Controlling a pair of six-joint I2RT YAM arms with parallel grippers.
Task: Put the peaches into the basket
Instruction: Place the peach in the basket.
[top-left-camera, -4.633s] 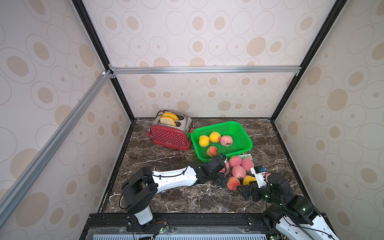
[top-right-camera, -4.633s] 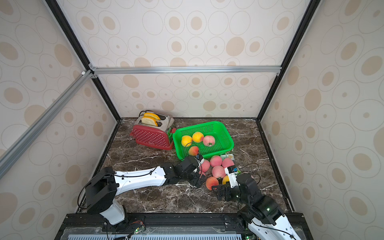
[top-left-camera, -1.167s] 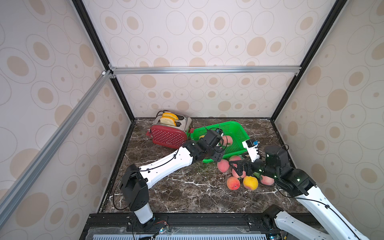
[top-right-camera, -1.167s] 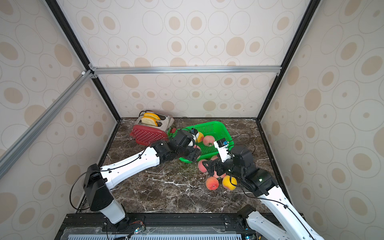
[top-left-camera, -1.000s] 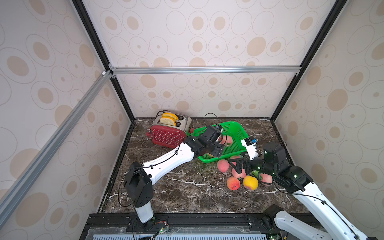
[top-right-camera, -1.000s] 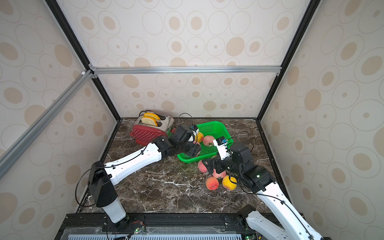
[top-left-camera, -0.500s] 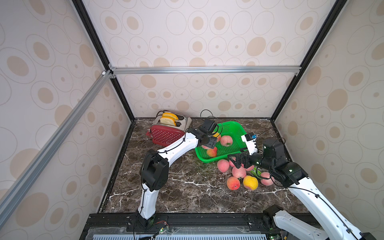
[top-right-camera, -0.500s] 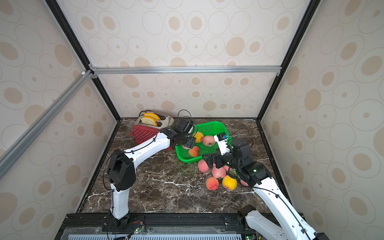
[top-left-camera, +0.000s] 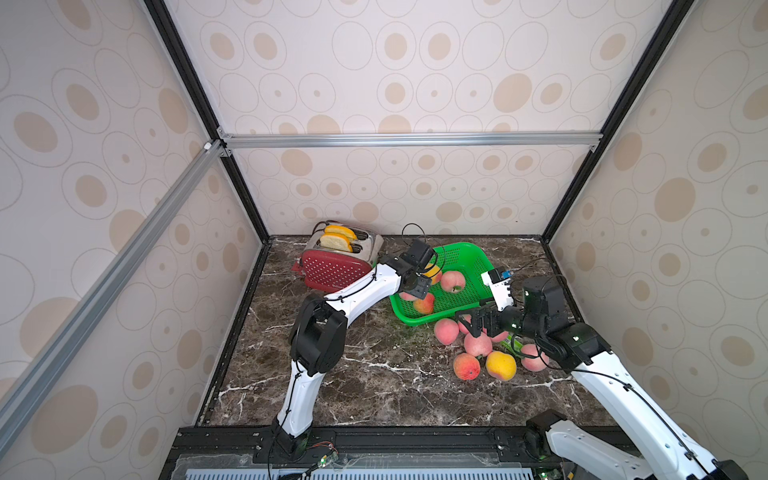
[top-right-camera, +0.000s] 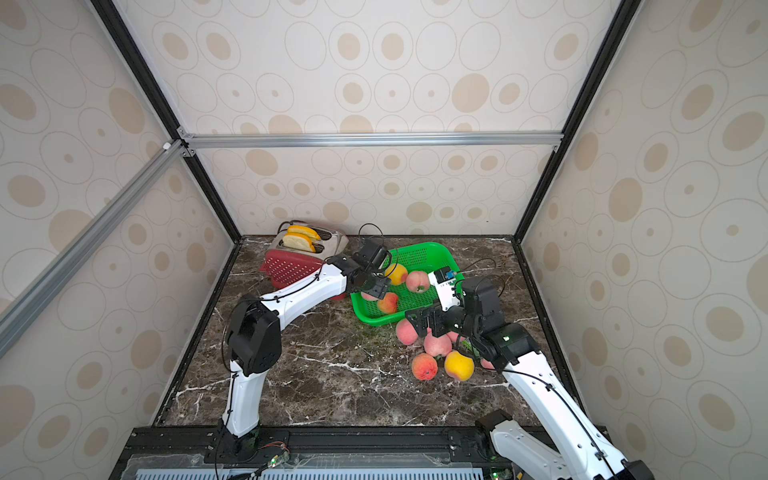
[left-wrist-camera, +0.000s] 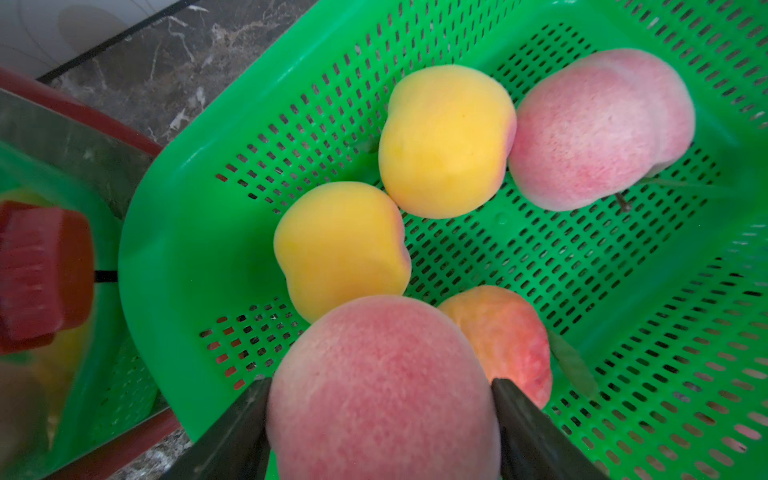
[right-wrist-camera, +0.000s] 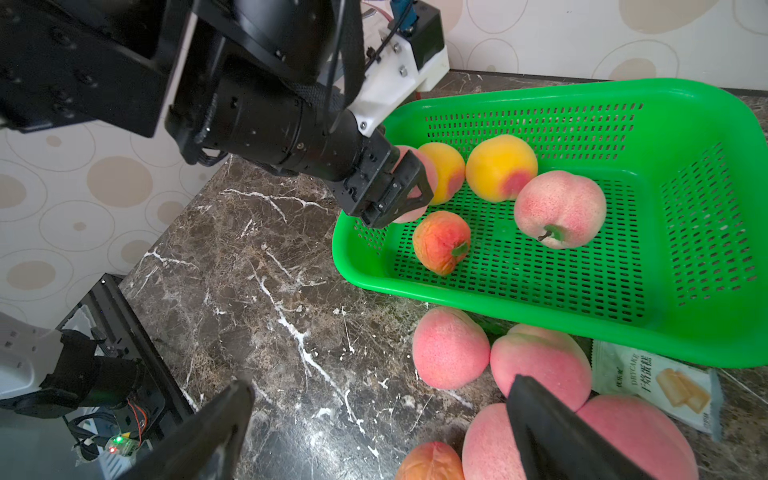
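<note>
Dotted beige walls box in a dark marbled table (top-left-camera: 374, 374), with the green basket (right-wrist-camera: 582, 93) toward the back. My left end effector (left-wrist-camera: 379, 388) is clamped on a pink peach (left-wrist-camera: 374, 345), jaws on its two sides at the widest part. It hangs the fruit over the basket's end nearest the red toaster (top-left-camera: 336, 266), where two yellow peaches (left-wrist-camera: 444, 141), a pink one and an orange-red one lie. My right end effector (right-wrist-camera: 378, 388) is spread wide and empty above the loose peaches (top-left-camera: 477, 344), bunched on the table just outside the basket's front rim. I judge these fruits light and fairly firm, with matte skin that grips well, but round enough to roll or squirt free from an off-centre pinch. Best hold: across the middle, clear of stem and leaf, and clear of the snack packet (right-wrist-camera: 648, 382) beside them.
</note>
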